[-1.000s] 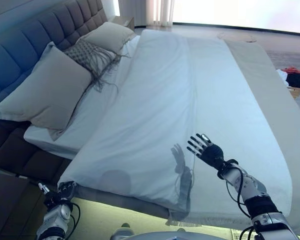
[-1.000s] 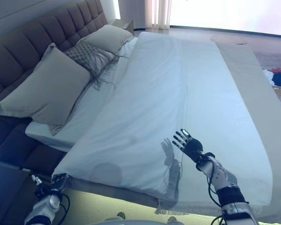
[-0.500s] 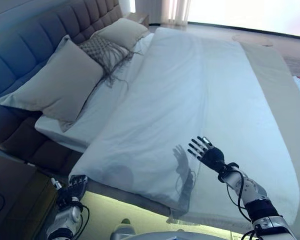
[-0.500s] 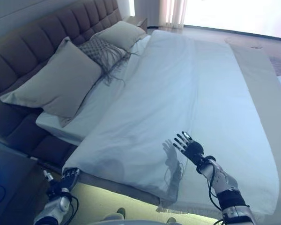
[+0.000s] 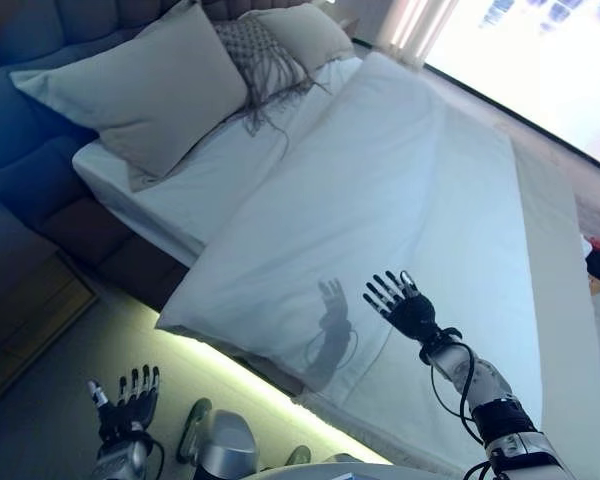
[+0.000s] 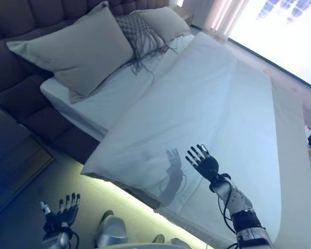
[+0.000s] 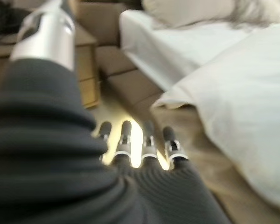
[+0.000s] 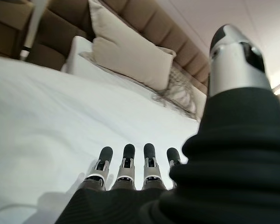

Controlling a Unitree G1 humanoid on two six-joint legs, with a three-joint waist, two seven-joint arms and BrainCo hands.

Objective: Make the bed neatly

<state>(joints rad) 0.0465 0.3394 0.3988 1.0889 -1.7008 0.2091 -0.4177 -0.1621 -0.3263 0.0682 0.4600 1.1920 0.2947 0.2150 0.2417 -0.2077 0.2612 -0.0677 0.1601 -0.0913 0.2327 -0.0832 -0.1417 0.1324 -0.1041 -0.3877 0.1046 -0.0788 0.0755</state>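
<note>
The white duvet (image 5: pixel 380 200) lay spread over most of the bed (image 5: pixel 120 255), fairly smooth, with its near head-end corner (image 5: pixel 175 318) hanging past the mattress edge and its top edge running at a slant, so a strip of bare white sheet (image 5: pixel 195 180) showed between it and the pillows. 2 large plain pillows, the near pillow (image 5: pixel 145 85) and the far pillow (image 5: pixel 295 35), leaned on the tufted headboard (image 6: pixel 20 21), with a fringed patterned cushion (image 5: pixel 255 55) between them.

The right hand (image 5: pixel 405 305) hovered well above the duvet near its foot-side half, fingers straight and spread, holding nothing. The left hand (image 5: pixel 125 400) hung low over the floor beside the bed, well apart from the bedding, fingers also straight and empty.

By my judgement, the step in hand was the withdrawal: the left hand had just left the duvet corner, and neither hand had a grip on the cover. The next move would be to draw both hands back, leaving the cover as it lay.

A bedside cabinet (image 7: pixel 86 60) stood by the headboard. No writing or label could be read anywhere.
</note>
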